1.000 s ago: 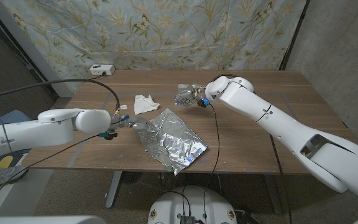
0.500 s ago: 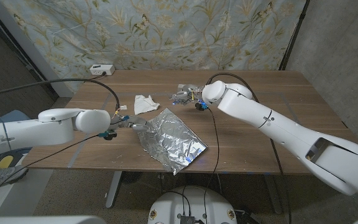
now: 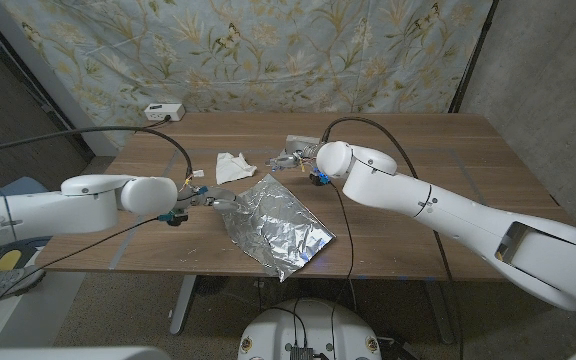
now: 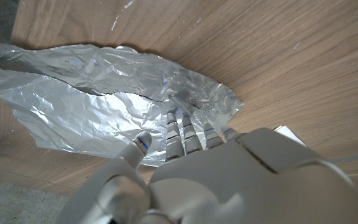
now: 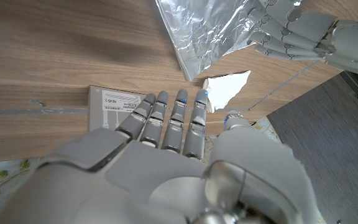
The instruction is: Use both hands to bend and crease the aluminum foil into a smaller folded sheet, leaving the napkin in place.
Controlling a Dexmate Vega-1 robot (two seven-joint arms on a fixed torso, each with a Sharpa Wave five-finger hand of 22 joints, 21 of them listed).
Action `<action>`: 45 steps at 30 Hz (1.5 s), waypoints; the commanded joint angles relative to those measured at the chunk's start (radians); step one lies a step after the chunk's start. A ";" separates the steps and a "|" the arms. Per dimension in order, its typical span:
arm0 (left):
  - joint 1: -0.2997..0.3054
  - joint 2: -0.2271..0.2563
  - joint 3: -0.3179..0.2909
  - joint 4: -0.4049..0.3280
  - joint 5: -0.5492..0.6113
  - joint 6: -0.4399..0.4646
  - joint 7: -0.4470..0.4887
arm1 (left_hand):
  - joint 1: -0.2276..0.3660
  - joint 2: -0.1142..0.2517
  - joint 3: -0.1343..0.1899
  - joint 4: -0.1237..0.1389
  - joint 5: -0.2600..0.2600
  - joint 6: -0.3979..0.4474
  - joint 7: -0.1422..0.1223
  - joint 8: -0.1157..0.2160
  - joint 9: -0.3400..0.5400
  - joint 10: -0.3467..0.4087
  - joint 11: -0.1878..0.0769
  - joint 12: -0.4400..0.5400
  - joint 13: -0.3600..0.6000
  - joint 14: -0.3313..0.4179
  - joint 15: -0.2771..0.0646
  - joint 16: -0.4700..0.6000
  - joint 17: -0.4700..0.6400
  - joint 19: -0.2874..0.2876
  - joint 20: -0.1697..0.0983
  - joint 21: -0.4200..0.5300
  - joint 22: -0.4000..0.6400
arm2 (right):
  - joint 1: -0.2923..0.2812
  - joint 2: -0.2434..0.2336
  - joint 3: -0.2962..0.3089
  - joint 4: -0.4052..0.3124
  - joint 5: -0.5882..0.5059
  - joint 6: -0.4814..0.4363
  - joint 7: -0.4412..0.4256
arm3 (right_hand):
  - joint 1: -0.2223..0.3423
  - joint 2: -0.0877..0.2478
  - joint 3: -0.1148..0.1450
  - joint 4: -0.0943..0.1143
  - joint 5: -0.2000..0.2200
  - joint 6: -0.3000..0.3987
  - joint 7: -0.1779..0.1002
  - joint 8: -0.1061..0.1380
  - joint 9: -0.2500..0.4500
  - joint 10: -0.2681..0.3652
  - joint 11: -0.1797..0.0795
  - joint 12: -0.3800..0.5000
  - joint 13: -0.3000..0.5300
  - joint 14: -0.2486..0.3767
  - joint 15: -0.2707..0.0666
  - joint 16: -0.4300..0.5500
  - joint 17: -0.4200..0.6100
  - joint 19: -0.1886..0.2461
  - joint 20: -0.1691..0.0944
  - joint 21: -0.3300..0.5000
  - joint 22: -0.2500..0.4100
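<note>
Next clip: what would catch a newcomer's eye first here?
The crinkled foil sheet shines at the table's front middle, with the left hand touching its left edge. Just behind it lies a small white napkin. The right hand, open, hovers near the foil's far corner beside a small grey-white box.

Foil (image 3: 276,222) lies on the table (image 3: 418,215) near its front edge, about mid-table. Napkin (image 3: 232,166) sits behind the foil's left part, apart from it. Left hand (image 3: 211,199) is at the foil's left edge, fingertips (image 4: 174,121) on the foil. Right hand (image 3: 293,157) is behind the foil, right of the napkin, by a small labelled box on the table. Power strip (image 3: 164,111) sits at the far left corner.
</note>
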State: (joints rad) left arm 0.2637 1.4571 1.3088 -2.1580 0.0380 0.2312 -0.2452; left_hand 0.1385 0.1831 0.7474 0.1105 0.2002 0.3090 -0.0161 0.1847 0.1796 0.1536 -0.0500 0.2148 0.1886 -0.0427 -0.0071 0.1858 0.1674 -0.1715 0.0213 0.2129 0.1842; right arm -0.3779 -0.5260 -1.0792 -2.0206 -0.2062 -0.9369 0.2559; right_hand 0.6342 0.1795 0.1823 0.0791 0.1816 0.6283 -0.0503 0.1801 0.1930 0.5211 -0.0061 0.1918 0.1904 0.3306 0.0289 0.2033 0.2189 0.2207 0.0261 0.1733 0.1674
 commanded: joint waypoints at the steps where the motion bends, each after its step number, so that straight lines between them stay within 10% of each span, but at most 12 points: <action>1: -0.036 -0.009 0.034 0.013 -0.007 -0.012 0.005 | 0.000 0.001 0.001 0.005 -0.002 0.002 0.001 0.001 0.004 0.003 0.003 0.001 0.003 0.004 0.002 -0.001 0.004 -0.051 -0.001 -0.002 0.001 | 0.044 -0.007 -0.124 -0.013 -0.178 0.021 0.055 | -0.020 0.001 0.002 0.012 0.003 -0.017 0.002 -0.006 0.000 0.001 -0.017 0.000 0.001 -0.017 -0.001 -0.005 0.002 -0.018 0.000 -0.003 0.002; 10: -0.050 -0.018 0.045 0.020 -0.007 -0.011 0.003 | 0.000 0.002 0.001 0.005 -0.002 0.001 0.000 0.000 0.004 0.003 0.002 0.001 0.003 0.003 0.002 -0.001 0.003 -0.050 -0.002 -0.002 0.001 | 0.048 -0.011 -0.201 -0.005 -0.374 0.073 0.060 | -0.036 -0.002 0.011 0.018 0.005 -0.040 -0.002 -0.002 -0.002 -0.017 -0.038 -0.007 0.000 -0.038 -0.009 -0.009 -0.003 -0.047 -0.007 -0.001 0.001; 12: -0.052 -0.019 0.047 0.021 -0.008 -0.010 0.002 | 0.001 0.002 0.001 0.005 -0.002 0.000 0.001 0.000 0.004 0.002 0.004 0.001 0.003 0.003 0.001 -0.002 0.003 -0.050 -0.003 -0.002 0.001 | 0.047 -0.012 -0.216 0.002 -0.424 0.086 0.066 | -0.053 -0.002 0.016 0.025 0.006 -0.048 -0.004 0.001 -0.004 -0.025 -0.094 -0.009 -0.001 -0.047 -0.013 -0.008 -0.004 -0.057 -0.007 0.003 0.001; 31: -0.070 -0.035 0.061 0.048 -0.010 -0.040 -0.009 | 0.003 0.002 0.000 0.004 -0.002 0.002 0.000 0.001 0.004 0.002 0.004 -0.001 0.003 0.004 0.003 -0.002 0.003 -0.050 -0.001 -0.002 0.001 | -0.073 -0.021 -0.149 0.091 -0.602 0.273 0.044 | -0.187 0.008 0.007 0.097 0.013 -0.089 -0.017 0.005 -0.003 -0.046 -0.081 -0.009 -0.003 -0.110 -0.009 -0.005 0.003 -0.120 -0.014 0.004 0.001; 45: -0.077 -0.038 0.065 0.040 -0.015 -0.030 -0.016 | 0.005 0.001 0.001 0.002 -0.001 0.001 -0.003 0.001 0.004 0.004 0.000 -0.001 0.003 0.004 0.000 -0.003 0.002 -0.050 -0.002 -0.002 0.001 | -0.163 -0.021 -0.076 0.195 -0.626 0.421 -0.134 | -0.279 0.004 0.000 0.103 0.022 -0.039 -0.022 0.026 -0.003 0.008 -0.079 0.008 -0.004 -0.081 -0.026 0.015 0.002 -0.104 -0.026 0.017 0.001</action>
State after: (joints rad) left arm 0.1924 1.4223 1.3698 -2.1163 0.0266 0.1986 -0.2553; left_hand 0.1385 0.1831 0.7474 0.1104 0.2002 0.3089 -0.0160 0.1847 0.1795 0.1536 -0.0500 0.2148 0.1883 -0.0428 -0.0071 0.1858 0.1678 -0.1715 0.0213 0.2129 0.1840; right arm -0.4825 -0.5486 -1.2005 -1.8940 -0.8021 -0.6149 0.2228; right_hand 0.3667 0.1828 0.1822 0.1784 0.1963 0.5791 -0.0714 0.1966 0.1887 0.5210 -0.0845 0.1965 0.1850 0.2370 0.0054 0.2123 0.2183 0.1049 0.0010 0.1857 0.1677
